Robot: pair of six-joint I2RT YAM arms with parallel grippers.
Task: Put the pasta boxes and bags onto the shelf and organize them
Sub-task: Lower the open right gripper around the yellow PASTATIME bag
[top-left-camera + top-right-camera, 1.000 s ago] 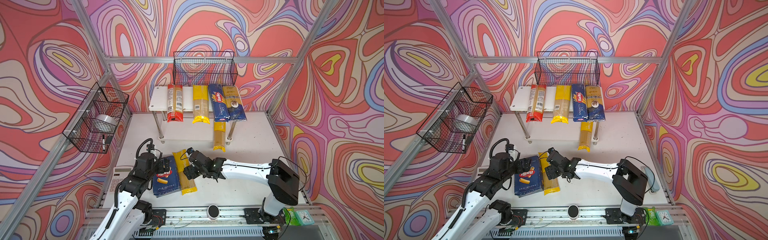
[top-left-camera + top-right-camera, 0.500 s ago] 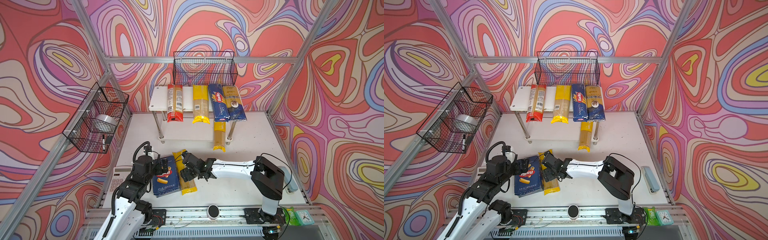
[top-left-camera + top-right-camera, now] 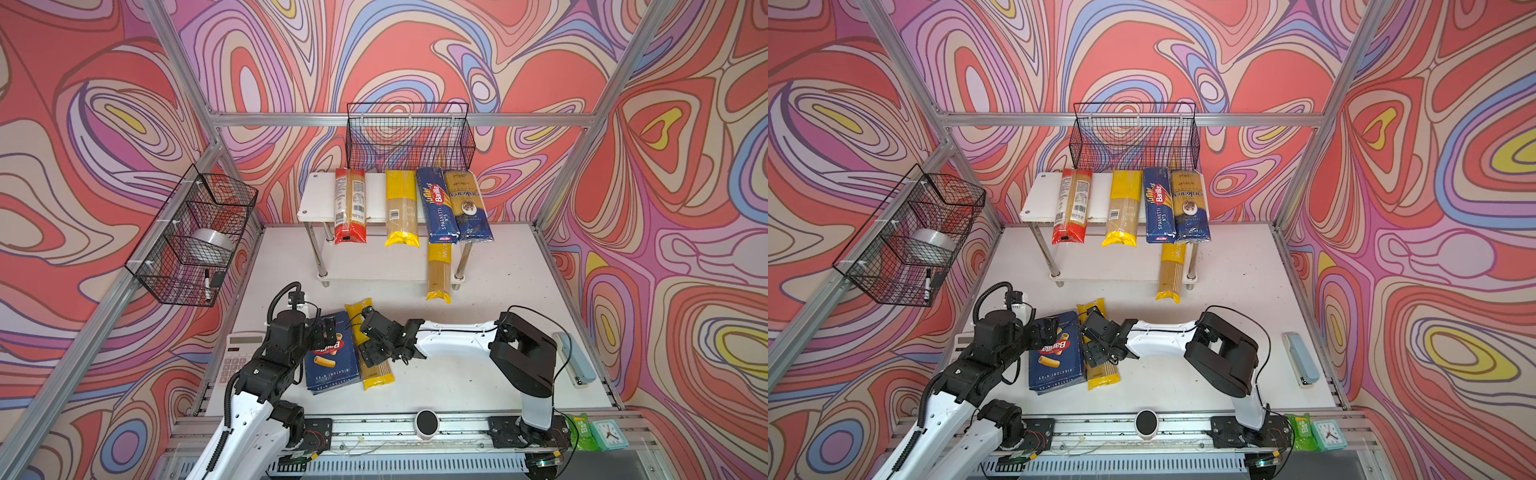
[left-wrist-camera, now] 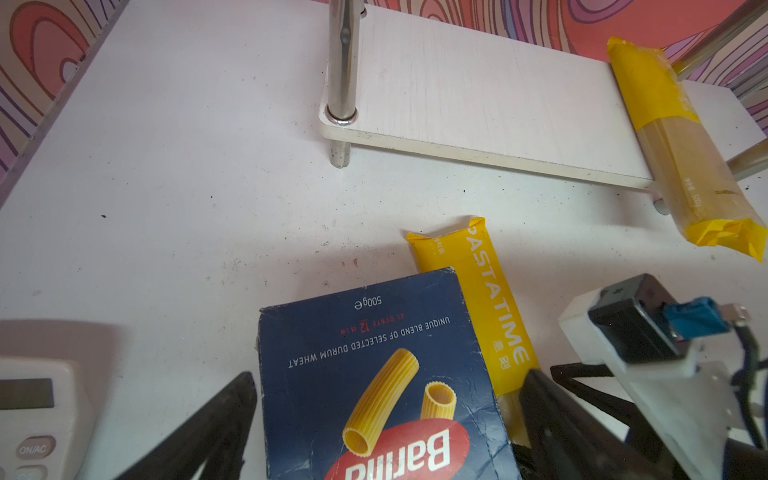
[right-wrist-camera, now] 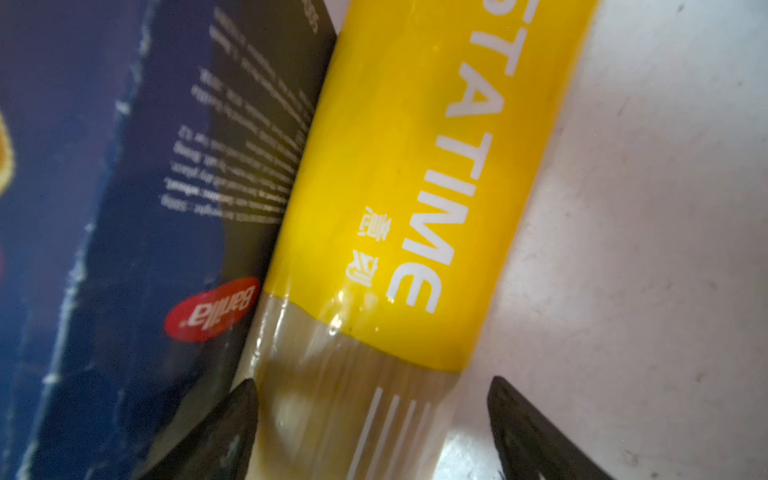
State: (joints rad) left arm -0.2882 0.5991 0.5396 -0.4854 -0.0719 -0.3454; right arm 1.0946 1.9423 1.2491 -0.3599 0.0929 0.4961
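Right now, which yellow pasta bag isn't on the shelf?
The yellow PASTATIME bag on the table beside the blue rigatoni box; both others lie on the white shelf.

Covered, cropped, blurred
In both top views the right gripper [image 3: 365,336] covers the middle of the yellow bag [image 3: 376,372]; the rigatoni box [image 4: 365,353] runs off the left wrist view's edge, its side print blurred in the right wrist view.

Rigatoni box [image 3: 328,370] flat, yellow bag [image 3: 376,374] touching alongside; shelf [image 3: 318,199] part-filled

Bright, soft shadows, wrist close-up seemingly blurred
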